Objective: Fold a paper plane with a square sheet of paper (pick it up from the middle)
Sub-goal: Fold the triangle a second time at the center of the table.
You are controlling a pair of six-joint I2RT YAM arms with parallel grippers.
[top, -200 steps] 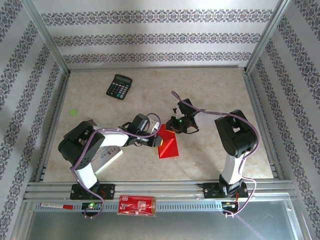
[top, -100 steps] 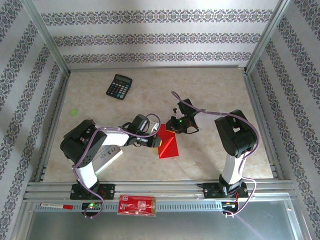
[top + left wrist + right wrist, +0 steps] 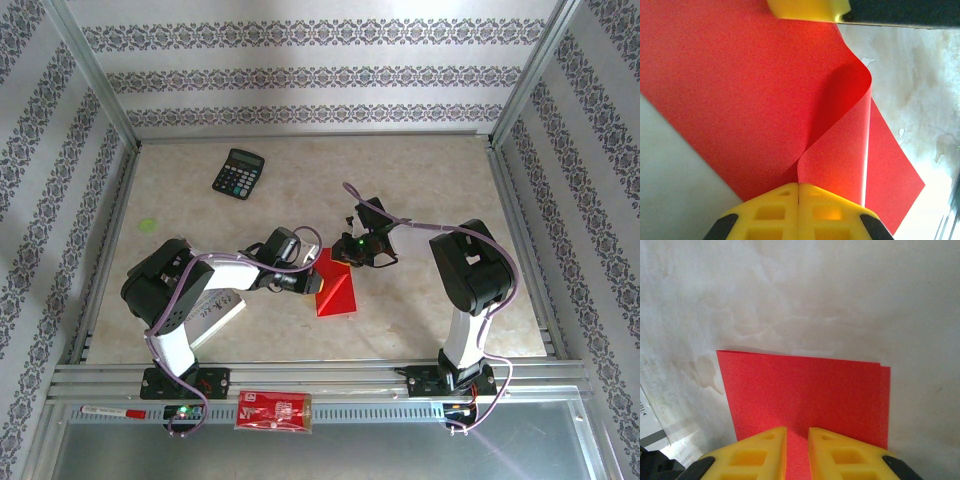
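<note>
- Near rail, in front of the arm bases: red printed packet (image 3: 273, 411), lying flat.
- Beneath the left arm: white printed booklet (image 3: 215, 312), flat on the table (image 3: 430, 180) and partly covered by the arm.
- Mid-table, between the two arms: square sheet of paper (image 3: 338, 292), bright red, resting on the table with one flap curled upward off the layer below. Two layers visible at one corner in the right wrist view.
- Left pincer (image 3: 798, 186): clenched, yellow tips pressed together on the corner of the curled flap, holding it raised above the rest of the sheet.
- Right pincer (image 3: 797, 432): released, tips parted by a narrow slit with nothing gripped between them. Positioned over the far end of the sheet; contact with the paper not discernible.
- Left part of the table, well apart from the sheet: small green spot (image 3: 148, 225) on the surface.
- Far left of the table: black calculator (image 3: 238, 173), set at an angle, well apart from the sheet and both pincers.
</note>
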